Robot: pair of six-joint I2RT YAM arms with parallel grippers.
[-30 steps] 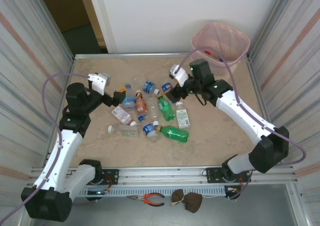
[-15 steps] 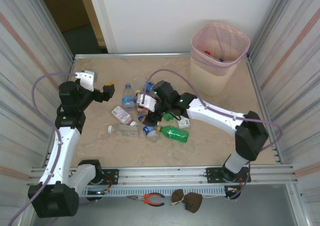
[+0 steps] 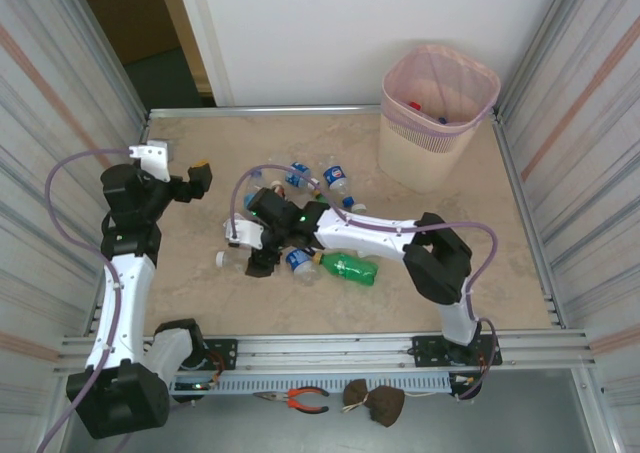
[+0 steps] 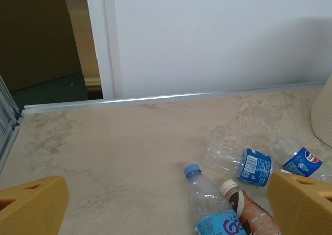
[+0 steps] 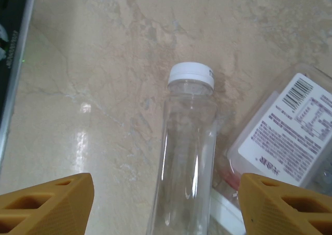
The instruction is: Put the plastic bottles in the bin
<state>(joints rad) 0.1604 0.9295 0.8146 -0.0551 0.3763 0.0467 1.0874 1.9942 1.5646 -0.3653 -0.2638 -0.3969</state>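
1. Beige marbled table (image 3: 470, 253) is carrying a pink bin (image 3: 440, 113).
2. Left of the bin, bottles (image 3: 345, 266) are lying scattered, well apart from it.
3. Among them, the right gripper (image 3: 258, 262) is straddling a clear bottle (image 5: 187, 157), jaws apart, not touching.
4. Farther left of the bin, the left gripper (image 3: 197, 180) is gaping wide.
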